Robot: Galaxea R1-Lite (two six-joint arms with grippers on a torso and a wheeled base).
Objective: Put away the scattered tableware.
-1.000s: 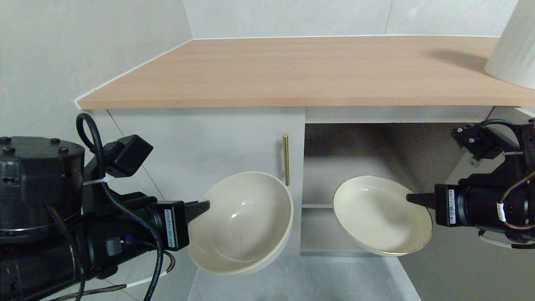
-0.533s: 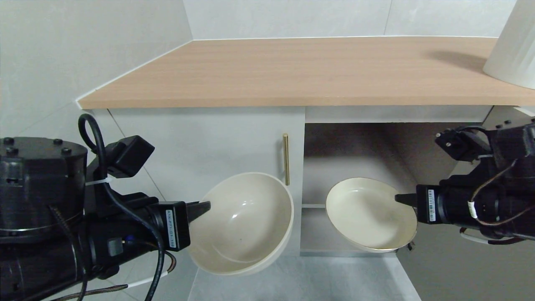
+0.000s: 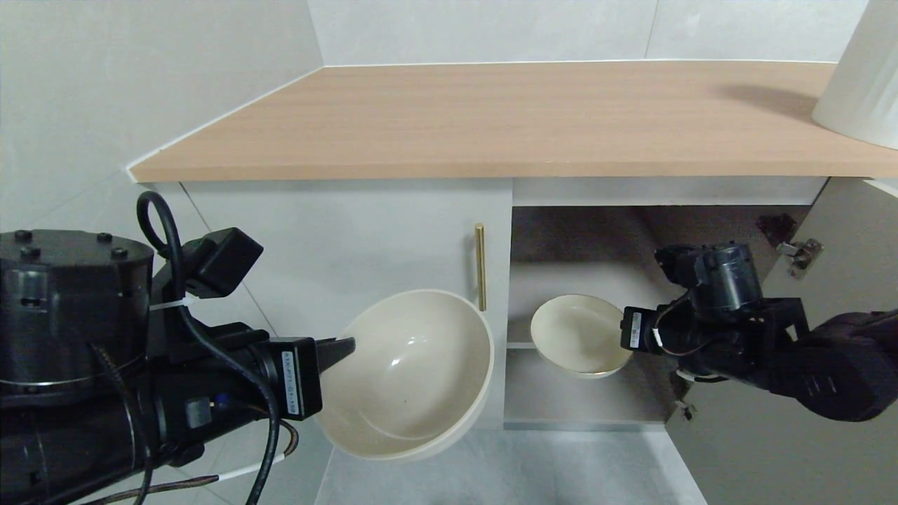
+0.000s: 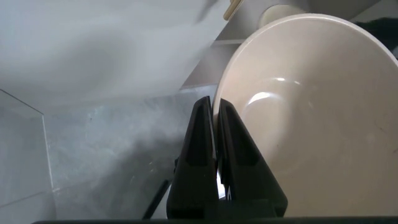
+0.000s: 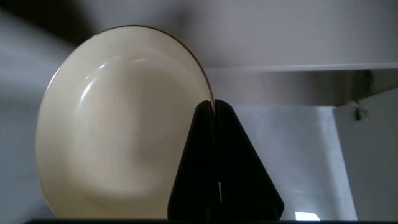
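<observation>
My left gripper (image 3: 345, 348) (image 4: 215, 112) is shut on the rim of a large cream bowl (image 3: 410, 372) (image 4: 317, 118), held tilted in front of the closed left cabinet door (image 3: 337, 245). My right gripper (image 3: 626, 328) (image 5: 213, 112) is shut on the rim of a smaller gold-rimmed cream bowl (image 3: 579, 333) (image 5: 118, 118). That bowl hangs at the opening of the right cabinet compartment (image 3: 596, 266), still partly in front of the shelf's edge.
A wooden countertop (image 3: 505, 119) runs above the cabinet, with a white ribbed object (image 3: 859, 84) at its far right. A brass handle (image 3: 480, 266) is on the closed door. The right door (image 3: 828, 294) stands swung open beside my right arm. The floor is grey.
My right arm has carried the smaller bowl leftward and closer to the open compartment. The left gripper and its large bowl have stayed still.
</observation>
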